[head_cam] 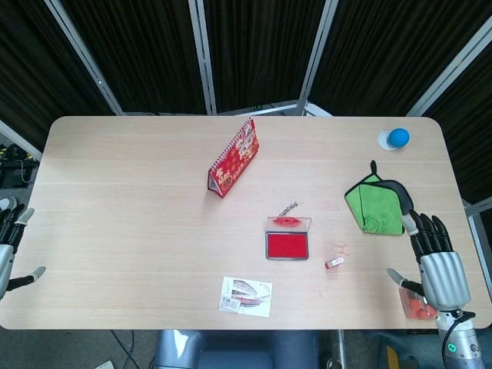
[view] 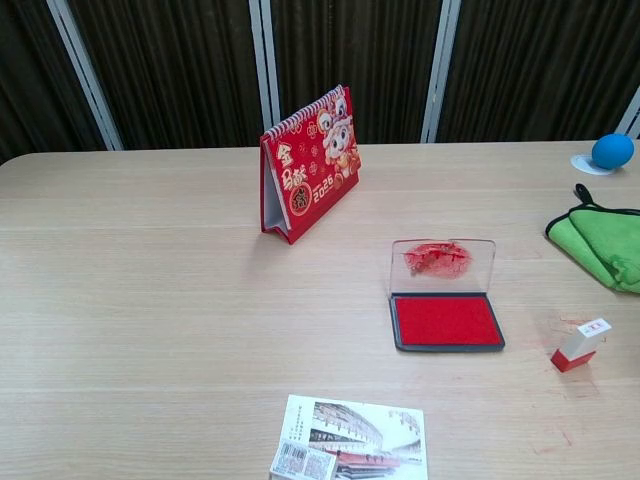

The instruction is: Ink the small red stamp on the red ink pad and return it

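The small red stamp [head_cam: 334, 263] [view: 581, 344] lies tilted on the table, just right of the red ink pad [head_cam: 287, 245] [view: 446, 322]. The pad's clear lid [view: 443, 260] stands open behind it, smeared with red ink. My right hand [head_cam: 436, 260] hovers over the table's right front edge, to the right of the stamp, fingers spread and holding nothing. My left hand [head_cam: 9, 240] sits at the far left edge, fingers apart and empty. The chest view shows neither hand.
A red desk calendar [head_cam: 234, 159] [view: 307, 164] stands at centre back. A green cloth [head_cam: 377, 205] [view: 606, 245] lies right of the pad, a blue ball [head_cam: 398, 137] [view: 612, 150] at the back right. A printed card [head_cam: 246, 296] [view: 350, 440] lies near the front edge.
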Robot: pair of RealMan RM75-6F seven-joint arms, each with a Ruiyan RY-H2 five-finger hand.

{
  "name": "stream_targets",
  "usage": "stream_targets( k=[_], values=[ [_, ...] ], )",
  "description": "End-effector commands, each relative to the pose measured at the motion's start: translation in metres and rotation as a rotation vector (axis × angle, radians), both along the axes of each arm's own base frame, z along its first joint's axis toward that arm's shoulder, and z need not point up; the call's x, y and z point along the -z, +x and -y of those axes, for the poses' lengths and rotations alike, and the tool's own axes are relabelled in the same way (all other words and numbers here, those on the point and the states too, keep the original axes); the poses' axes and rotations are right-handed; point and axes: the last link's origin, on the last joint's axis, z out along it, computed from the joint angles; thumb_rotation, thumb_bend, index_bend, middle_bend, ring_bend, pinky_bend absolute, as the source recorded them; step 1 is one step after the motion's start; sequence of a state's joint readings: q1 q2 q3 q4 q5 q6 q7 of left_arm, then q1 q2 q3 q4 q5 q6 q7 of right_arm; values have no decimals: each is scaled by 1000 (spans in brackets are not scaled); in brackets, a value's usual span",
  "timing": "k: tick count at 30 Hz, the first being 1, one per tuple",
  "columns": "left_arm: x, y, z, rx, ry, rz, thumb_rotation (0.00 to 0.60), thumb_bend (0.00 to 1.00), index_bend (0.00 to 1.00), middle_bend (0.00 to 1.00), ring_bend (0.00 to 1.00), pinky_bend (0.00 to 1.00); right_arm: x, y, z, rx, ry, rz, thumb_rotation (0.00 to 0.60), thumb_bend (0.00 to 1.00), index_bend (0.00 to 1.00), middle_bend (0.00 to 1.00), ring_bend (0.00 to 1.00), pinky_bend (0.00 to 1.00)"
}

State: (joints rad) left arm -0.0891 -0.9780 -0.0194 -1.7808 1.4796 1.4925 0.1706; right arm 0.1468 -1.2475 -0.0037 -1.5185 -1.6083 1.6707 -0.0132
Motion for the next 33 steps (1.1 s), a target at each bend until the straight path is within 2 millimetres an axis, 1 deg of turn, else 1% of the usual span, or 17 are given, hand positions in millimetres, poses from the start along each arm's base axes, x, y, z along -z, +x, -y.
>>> stream_targets(
  k=[1,5,6,8,10,12,13,15,17,19,22,23,28,33],
  values=[
    [-1,0,1,1,0,2,600,0,0,0,0,0,1,-3,1,6,8,2,600,0,0,0,0,0],
    [-1,-1,1,-5,-2,7,600,0,0,0,0,0,4,-4,3,9,27,-6,600,0,0,0,0,0],
    [-1,-1,1,-6,-1,8,600,0,0,0,0,0,5,-4,4,8,33,-10,600,0,0,0,12,21],
    [-2,-2,0,-6,3,5,600,0,0,0,0,0,8,-3,9,3,54,-25,600,0,0,0,159,206],
    [-1,-2,-1,-10,2,3,600,0,0,0,0,0,14,2,15,-18,92,-23,600,0,0,0,480,605],
    [1,-3,-3,-16,-3,-1,600,0,0,0,0,0,20,4,23,-42,152,-33,600,0,0,0,656,835],
    [2,-4,-5,-20,-7,-6,600,0,0,0,0,0,25,5,28,-47,203,-45,600,0,0,1,713,906],
    [4,-5,-8,-26,-13,-12,600,0,0,0,0,0,32,9,36,-62,265,-53,600,0,9,29,772,974],
    [7,-7,-12,-39,-16,-22,600,0,0,0,0,0,41,13,45,-95,330,-84,600,0,47,95,811,998],
    [10,-9,-17,-59,-13,-32,600,0,0,0,0,0,53,17,55,-136,390,-127,600,0,117,172,847,1000],
    [11,-10,-19,-73,-10,-43,600,0,0,0,0,0,67,17,58,-167,445,-158,600,0,189,233,866,1000],
    [12,-11,-20,-79,-8,-49,600,0,0,0,0,0,73,16,60,-177,465,-182,600,0,204,246,868,1000],
    [16,-15,-25,-105,-8,-64,600,0,0,0,0,0,90,9,67,-194,493,-244,600,4,292,327,871,1000],
    [19,-17,-27,-117,-13,-74,600,0,0,0,0,0,98,4,72,-201,511,-265,600,63,319,351,872,1000]
  ],
)
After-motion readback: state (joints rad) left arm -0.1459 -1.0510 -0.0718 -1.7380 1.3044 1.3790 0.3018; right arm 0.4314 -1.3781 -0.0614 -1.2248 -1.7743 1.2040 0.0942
